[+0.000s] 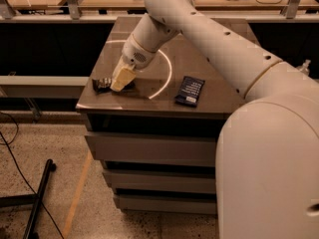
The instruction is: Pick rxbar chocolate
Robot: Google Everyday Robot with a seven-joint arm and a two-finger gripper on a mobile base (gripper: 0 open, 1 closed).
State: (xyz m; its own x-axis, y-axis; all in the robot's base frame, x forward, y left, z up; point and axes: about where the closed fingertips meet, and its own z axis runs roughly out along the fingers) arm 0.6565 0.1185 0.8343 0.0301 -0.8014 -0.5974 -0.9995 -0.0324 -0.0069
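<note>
The rxbar chocolate (102,84) is a dark wrapped bar lying near the front left corner of the brown cabinet top (209,49). Only its crimped left end and a bit of its right end show; the rest is hidden under my gripper. My gripper (121,82) is lowered onto the bar, its pale tip right at the bar's surface. The arm reaches down to it from the upper right.
A dark blue wrapped bar with white text (190,90) lies to the right, near the front edge. A white arc (166,76) is marked on the top. Drawers (154,148) sit below. A black stand leg (37,198) and a cable lie on the floor at left.
</note>
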